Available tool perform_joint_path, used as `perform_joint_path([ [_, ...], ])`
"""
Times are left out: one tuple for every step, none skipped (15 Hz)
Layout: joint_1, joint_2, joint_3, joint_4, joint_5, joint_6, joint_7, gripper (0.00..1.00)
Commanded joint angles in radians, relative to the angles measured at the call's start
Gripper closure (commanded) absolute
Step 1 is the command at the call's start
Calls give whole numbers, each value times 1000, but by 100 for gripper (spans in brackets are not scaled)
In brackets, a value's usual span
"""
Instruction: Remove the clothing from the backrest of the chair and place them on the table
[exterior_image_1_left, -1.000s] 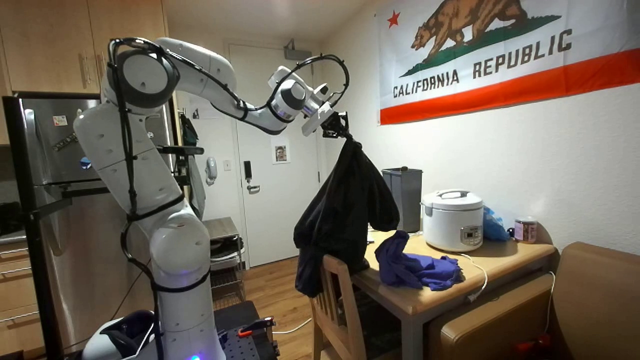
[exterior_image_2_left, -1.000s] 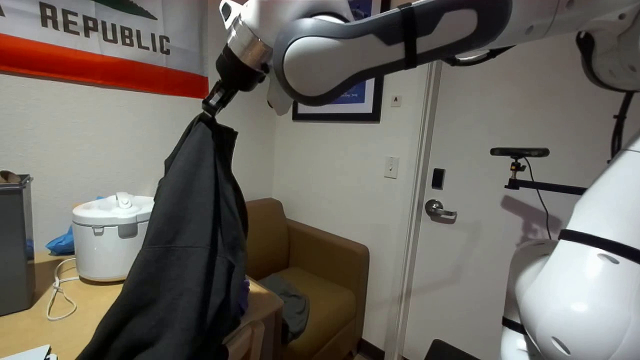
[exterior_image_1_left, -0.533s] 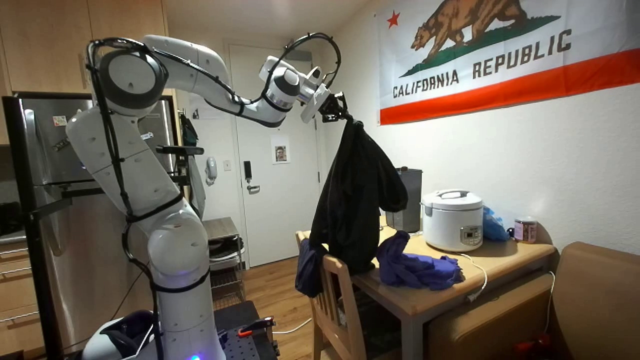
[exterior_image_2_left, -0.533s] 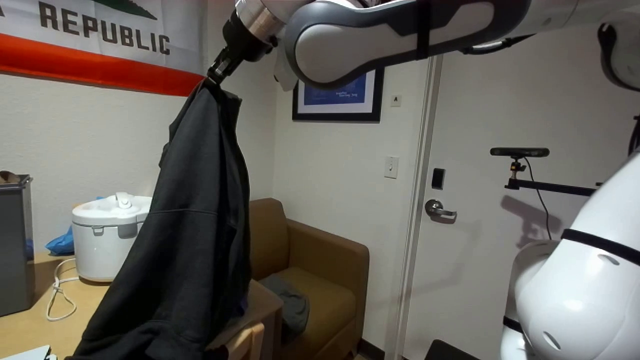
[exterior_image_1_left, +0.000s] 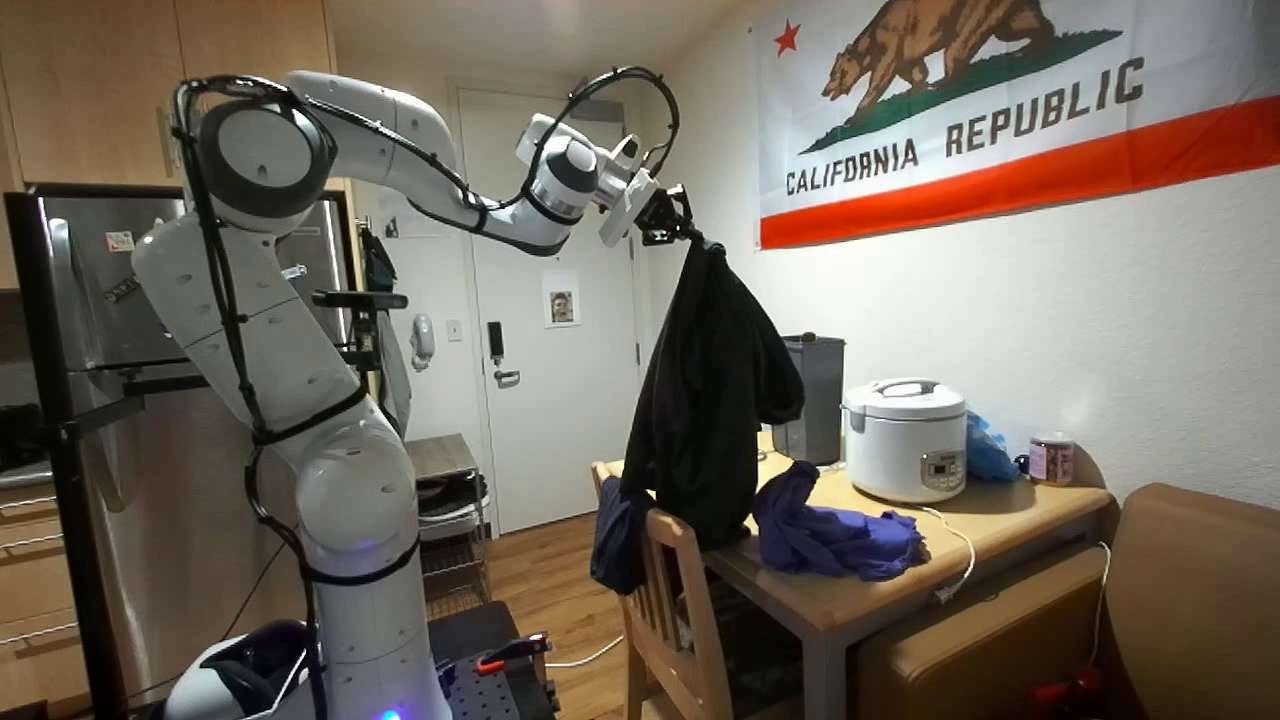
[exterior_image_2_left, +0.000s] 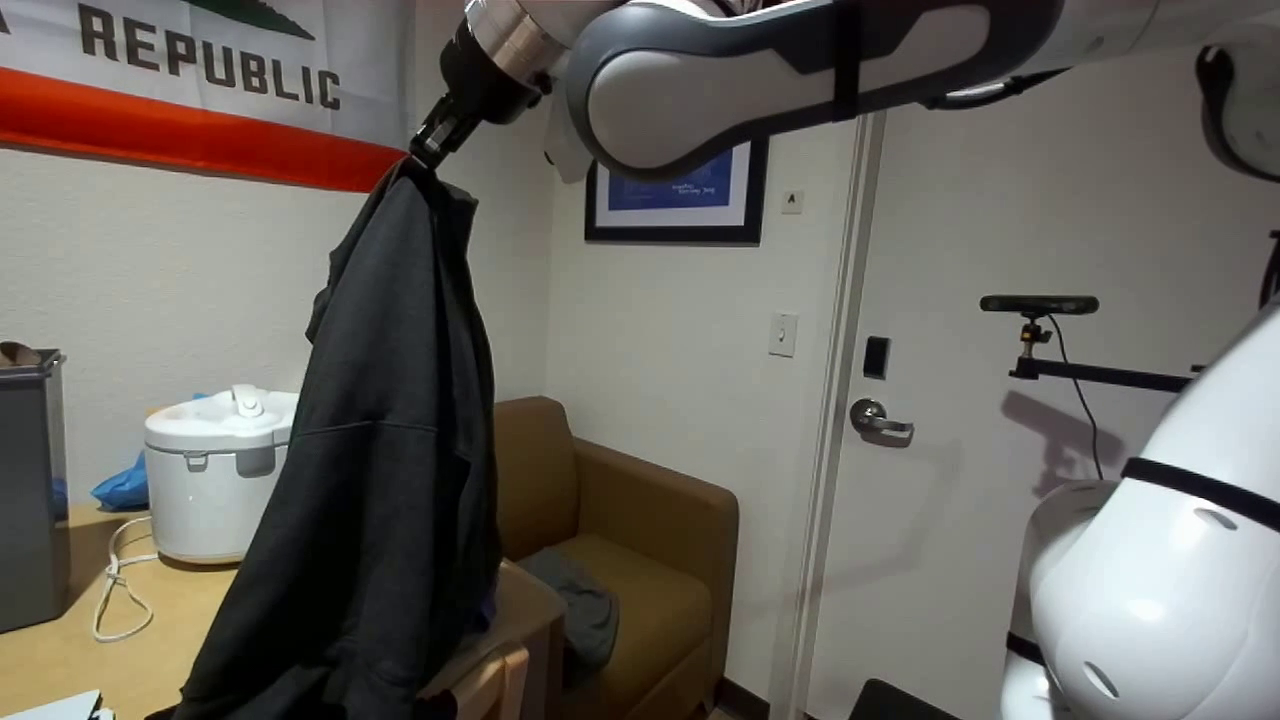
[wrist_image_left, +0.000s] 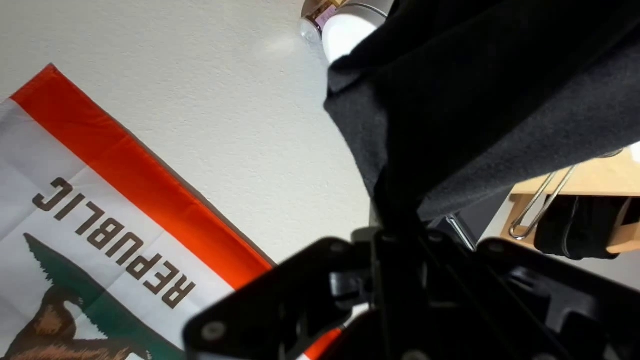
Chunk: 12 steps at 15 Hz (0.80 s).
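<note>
Table, chair, black jacket dangling right by the backrest
Can't tell if the hem clears the wood; a low swing tableward could snag it or drag off the navy garment draped there; gray bin has something brown at its rim; rice cooker is lidded, contents hidden; gripper is clamped on the jacket's top; jar, contents unclear.

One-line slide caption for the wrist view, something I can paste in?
The gripper pinches a bunched black garment; beyond, a flag lettered REPUBLIC hangs on the pale wall.
</note>
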<state>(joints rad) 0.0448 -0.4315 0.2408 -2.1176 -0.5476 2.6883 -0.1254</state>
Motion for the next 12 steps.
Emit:
perform_joint_path([
  [-8, 9, -2, 11, -7, 12, 2, 99],
  [-14, 14, -2, 18, -14, 15, 3, 99],
  [-21, 22, -3, 29, -21, 18, 3, 99],
  [-26, 27, -5, 40, -27, 20, 1, 99],
  [-32, 34, -7, 51, -32, 22, -1, 99],
  [-40, 43, -7, 65, -38, 21, -5, 99],
  [-44, 53, -9, 80, -41, 21, -10, 99],
  [-50, 63, -10, 95, -46, 21, -14, 99],
  [-58, 74, -9, 114, -59, 17, -13, 99],
  [-62, 87, -11, 134, -71, 17, -15, 99],
  [-64, 99, -12, 154, -83, 12, -16, 99],
  [-66, 113, -15, 178, -93, 8, -19, 99],
])
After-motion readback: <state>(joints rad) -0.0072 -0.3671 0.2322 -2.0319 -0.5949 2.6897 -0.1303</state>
